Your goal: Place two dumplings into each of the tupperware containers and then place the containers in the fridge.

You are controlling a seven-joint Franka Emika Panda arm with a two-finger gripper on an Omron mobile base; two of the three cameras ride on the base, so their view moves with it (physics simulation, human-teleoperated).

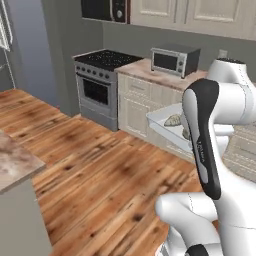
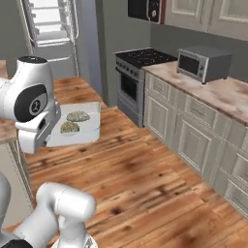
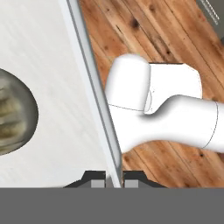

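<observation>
Up in the air over the wood floor (image 2: 145,184), I am holding a tray (image 2: 92,127) with 2 dumplings (image 2: 78,116) in it. My claw (image 3: 114,180) is pinching the tray's rim (image 3: 94,98), with 1 tip on each side of the thin wall.

I think I am doing the carrying step now. This tray looks full, so it is going to the fridge (image 2: 48,29). In the right base view the fridge is standing open at the back, well apart from the tray.

The tray is lying flat, open side up. Its long way is running out from my claw, toward the stove (image 2: 135,72) side.

Next I am needing to get close to the fridge, keep the tray level so the dumplings are not rolling, and slide it onto a shelf. I cannot tell which shelf is free.
</observation>
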